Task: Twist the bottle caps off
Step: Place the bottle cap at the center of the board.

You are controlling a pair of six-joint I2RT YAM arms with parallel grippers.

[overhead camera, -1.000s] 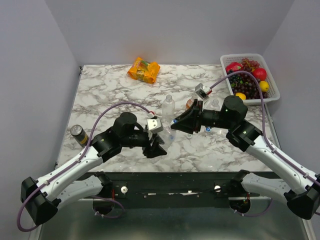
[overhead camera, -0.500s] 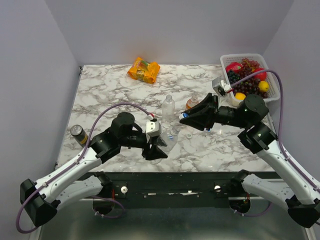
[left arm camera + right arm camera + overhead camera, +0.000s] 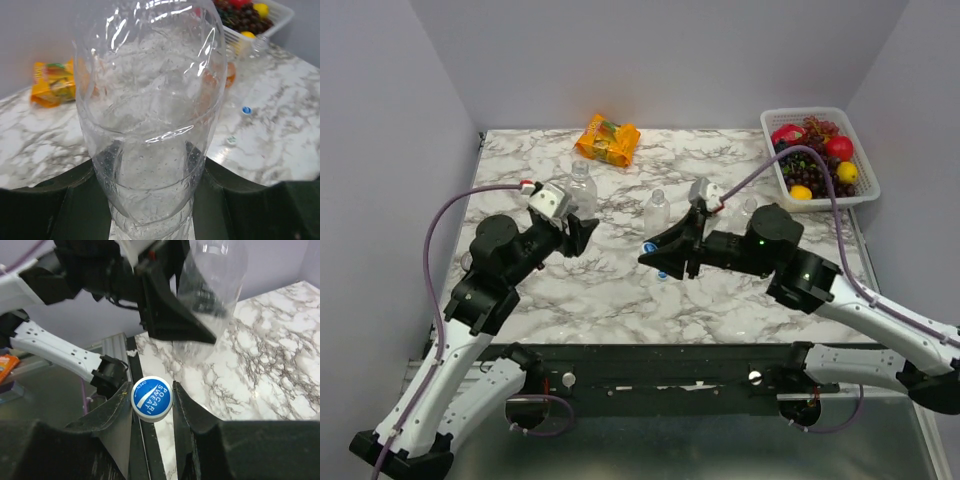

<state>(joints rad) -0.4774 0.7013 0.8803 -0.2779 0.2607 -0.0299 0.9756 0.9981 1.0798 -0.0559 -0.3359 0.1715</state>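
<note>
My left gripper is shut on the lower body of a clear bottle, held upright over the left half of the table. That bottle fills the left wrist view, with a black finger on either side. My right gripper is shut on a blue bottle cap, which sits apart from any bottle. In the top view this cap is near the table's middle. A second clear bottle stands behind it. One blue cap and one pale cap lie loose on the marble.
An orange snack packet lies at the back of the table. A white basket of fruit stands at the back right. Another clear bottle and an orange bottle stand behind my right arm.
My left arm has carried the clear bottle from the front middle up and back to the left. My right arm has swung left with the blue cap in its fingers.
</note>
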